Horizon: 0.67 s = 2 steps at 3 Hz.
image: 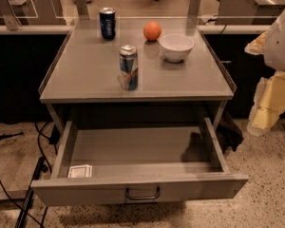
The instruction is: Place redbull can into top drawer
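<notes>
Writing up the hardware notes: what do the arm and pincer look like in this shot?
Both sit at the right edge of the view, beside the table. The arm has a smooth, rounded white shell. Below it, the pincer is made of blocky pale yellow-cream segments with lighter whitish edges. No cables or labels are visible on either.

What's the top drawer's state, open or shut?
Open: the top drawer is pulled out below the tabletop, its interior visible. The redbull can stands outside it. The gripper is at the right edge.
</notes>
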Tool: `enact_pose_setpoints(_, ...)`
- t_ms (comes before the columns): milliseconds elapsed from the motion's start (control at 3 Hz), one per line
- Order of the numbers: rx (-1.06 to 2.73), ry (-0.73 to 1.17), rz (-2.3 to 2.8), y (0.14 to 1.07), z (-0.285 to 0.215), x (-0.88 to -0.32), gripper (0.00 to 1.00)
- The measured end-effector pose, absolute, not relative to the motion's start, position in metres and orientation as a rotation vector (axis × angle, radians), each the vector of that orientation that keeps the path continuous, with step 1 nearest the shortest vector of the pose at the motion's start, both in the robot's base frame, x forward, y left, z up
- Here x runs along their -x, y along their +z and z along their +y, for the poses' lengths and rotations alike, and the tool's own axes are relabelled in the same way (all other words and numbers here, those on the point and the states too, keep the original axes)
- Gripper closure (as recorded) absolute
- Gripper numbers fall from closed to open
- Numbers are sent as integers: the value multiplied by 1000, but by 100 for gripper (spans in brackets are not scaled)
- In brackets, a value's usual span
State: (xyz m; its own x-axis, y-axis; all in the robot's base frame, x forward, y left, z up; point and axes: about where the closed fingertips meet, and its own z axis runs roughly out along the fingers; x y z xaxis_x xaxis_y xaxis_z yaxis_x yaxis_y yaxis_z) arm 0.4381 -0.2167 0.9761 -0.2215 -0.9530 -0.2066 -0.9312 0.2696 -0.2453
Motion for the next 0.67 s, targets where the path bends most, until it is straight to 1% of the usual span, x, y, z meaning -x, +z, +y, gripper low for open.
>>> enact_pose_setpoints(333, 1715, -98, 2223, 976, -215, -441, 0)
enact_pose_setpoints(667, 1683, -72, 2191, 970, -204, -455, 0)
